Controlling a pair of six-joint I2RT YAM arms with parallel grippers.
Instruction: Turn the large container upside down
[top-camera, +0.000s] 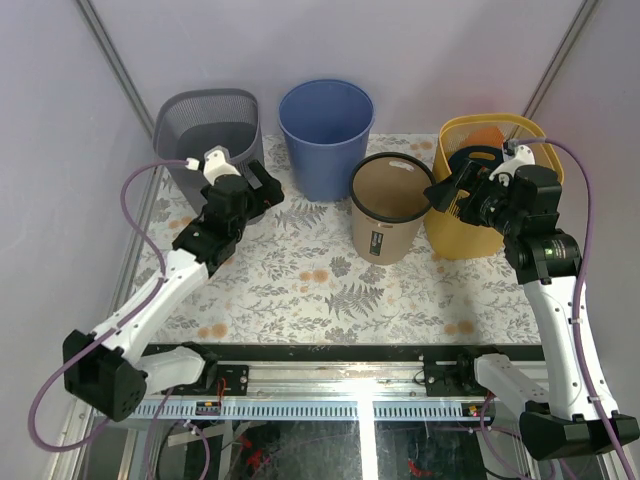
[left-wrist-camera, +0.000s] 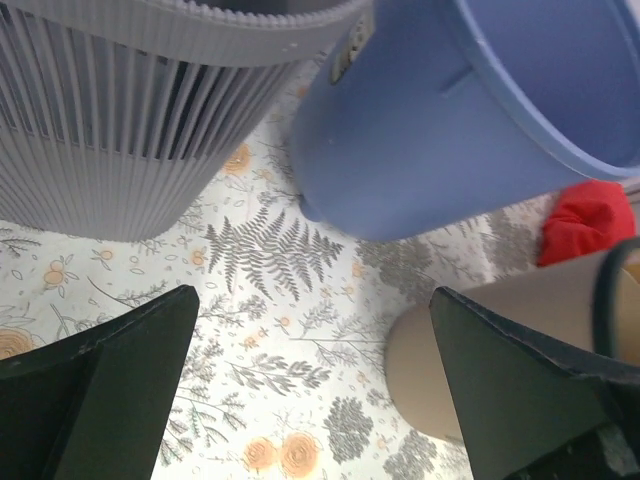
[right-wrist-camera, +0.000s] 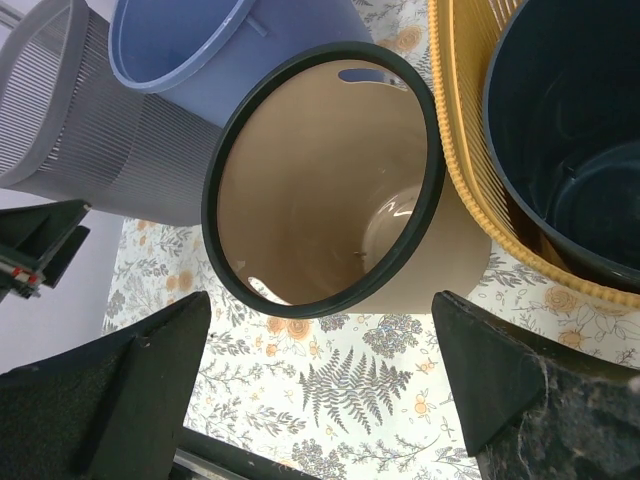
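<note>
Four containers stand upright at the back of the table: a grey ribbed bin (top-camera: 210, 125), a blue bin (top-camera: 325, 140), a tan bin with a black rim (top-camera: 388, 215) and a yellow basket (top-camera: 455, 235). I cannot tell for certain which one is the large container. My left gripper (top-camera: 268, 190) hovers open between the grey bin (left-wrist-camera: 110, 130) and the blue bin (left-wrist-camera: 450, 120), holding nothing. My right gripper (top-camera: 447, 190) is open above the gap between the tan bin (right-wrist-camera: 300, 180) and the yellow basket (right-wrist-camera: 470, 150), touching neither.
A dark blue tub (right-wrist-camera: 570, 130) sits inside the yellow basket. A red object (left-wrist-camera: 590, 220) lies behind the yellow basket. The floral tablecloth (top-camera: 300, 290) covers the table in front of the bins. Walls close in on the left and at the back.
</note>
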